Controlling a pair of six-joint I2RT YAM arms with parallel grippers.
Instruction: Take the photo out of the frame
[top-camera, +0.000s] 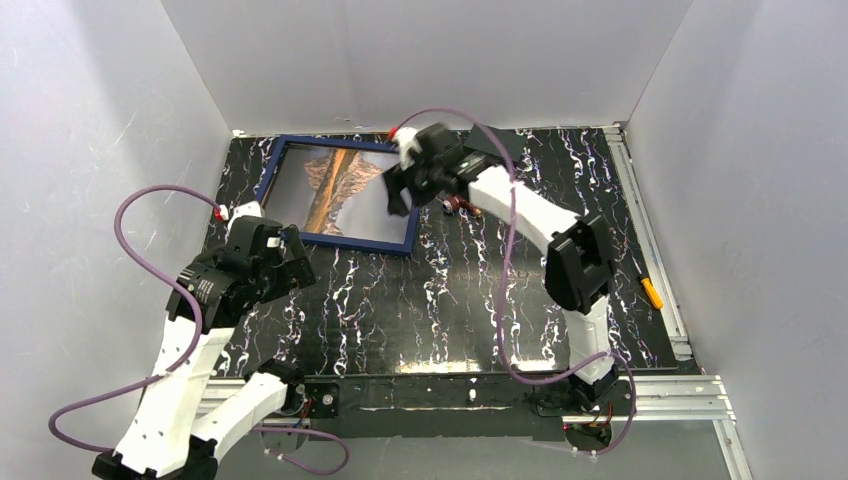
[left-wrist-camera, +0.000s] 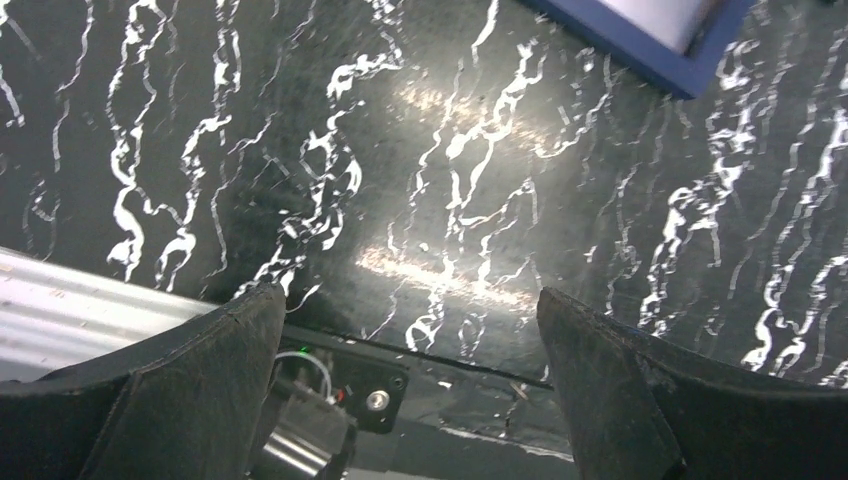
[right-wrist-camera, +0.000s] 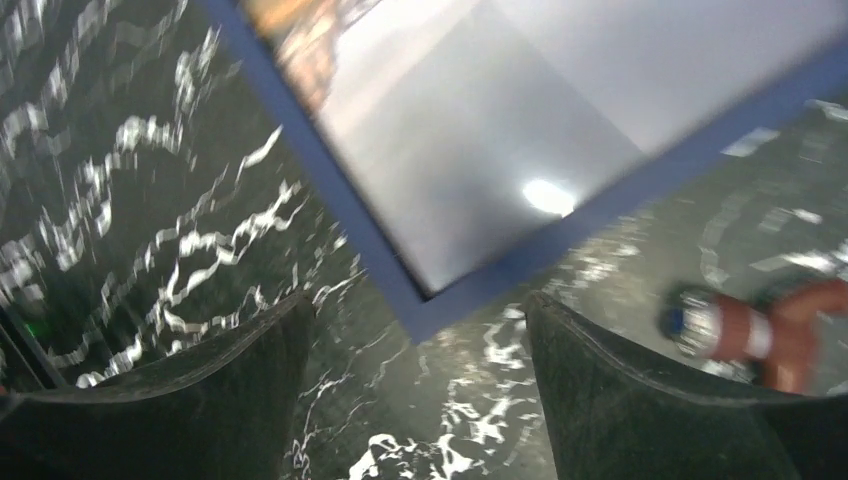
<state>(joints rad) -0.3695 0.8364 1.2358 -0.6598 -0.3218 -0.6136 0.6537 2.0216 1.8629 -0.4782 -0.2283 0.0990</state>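
A: Right gripper (right-wrist-camera: 415, 305) status?
B: Jaws are standing wide apart, gripping nothing. The frame (right-wrist-camera: 425, 312) is lying on the table (right-wrist-camera: 150, 230). 1 corner is showing in the gap between the 2 fingers, past the tips. The photo (right-wrist-camera: 480, 150) is sitting inside the frame, ahead of the jaws.
A: Left gripper (left-wrist-camera: 405, 295)?
B: Also spread wide, holding nothing, hovering over the table. 1 frame corner is showing well ahead of its jaws, toward the right-hand finger's side.
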